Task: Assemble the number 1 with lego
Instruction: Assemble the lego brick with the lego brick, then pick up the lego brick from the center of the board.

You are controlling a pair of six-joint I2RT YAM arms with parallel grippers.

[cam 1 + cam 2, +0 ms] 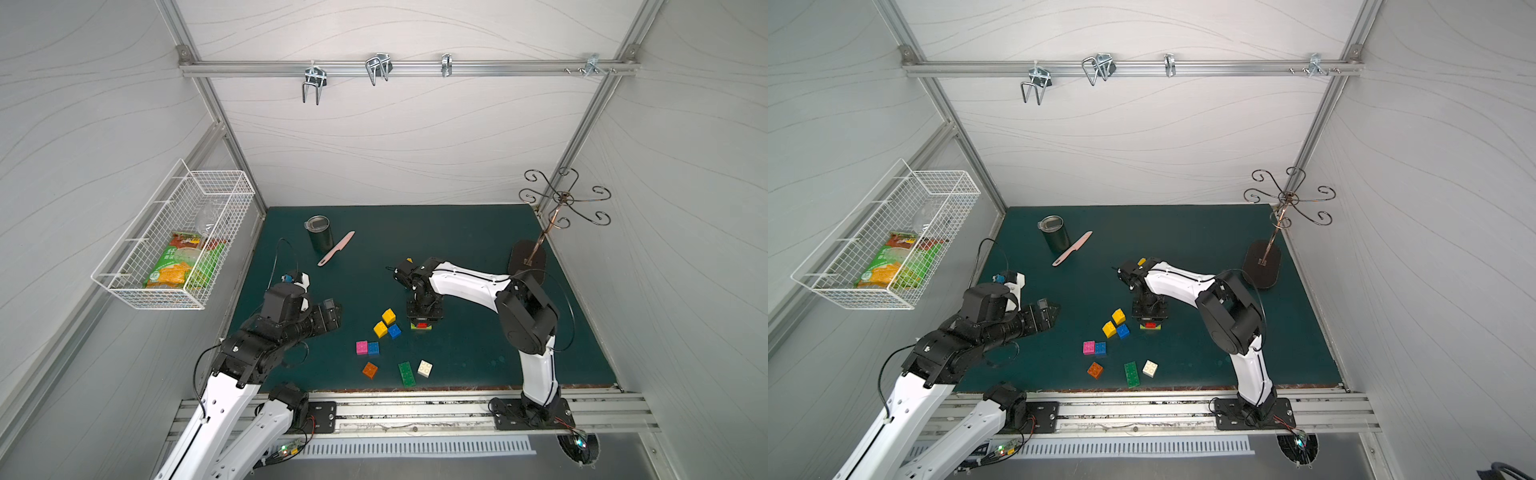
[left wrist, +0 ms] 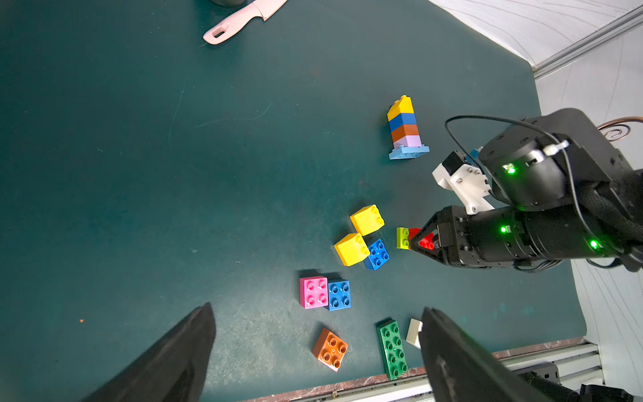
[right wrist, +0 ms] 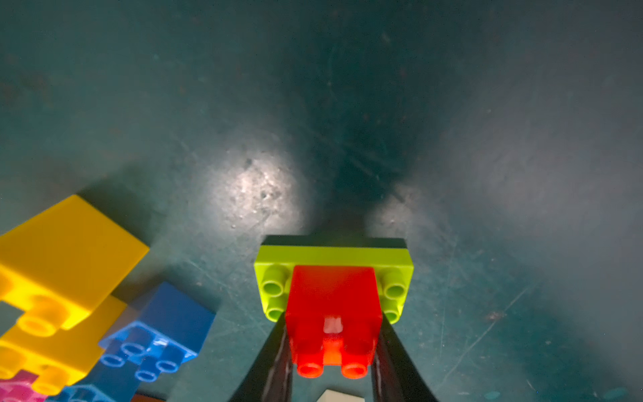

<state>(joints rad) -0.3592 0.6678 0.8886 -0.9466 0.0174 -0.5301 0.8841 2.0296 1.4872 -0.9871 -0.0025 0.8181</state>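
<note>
My right gripper (image 3: pixel 333 323) is shut on a red lego brick (image 3: pixel 332 296) that sits on the middle of a lime brick (image 3: pixel 334 255) on the green mat; in a top view the pair shows under the gripper (image 1: pixel 422 325). A tower (image 2: pixel 405 130) of yellow, blue, orange and lilac bricks on a light blue base stands behind the right arm. Loose bricks lie in front: two yellow (image 1: pixel 389 316), blue (image 1: pixel 394 331), pink (image 1: pixel 362 347), orange (image 1: pixel 370 370), green (image 1: pixel 407 374), white (image 1: pixel 424 368). My left gripper (image 2: pixel 316 308) hangs open and empty to their left (image 1: pixel 332 309).
A dark cup (image 1: pixel 320 235) and a pink knife (image 1: pixel 336 248) lie at the back left. A metal hook stand (image 1: pixel 528 262) is at the back right. A wire basket (image 1: pixel 174 241) hangs on the left wall. The mat's front edge (image 2: pixel 348 384) runs just past the green brick.
</note>
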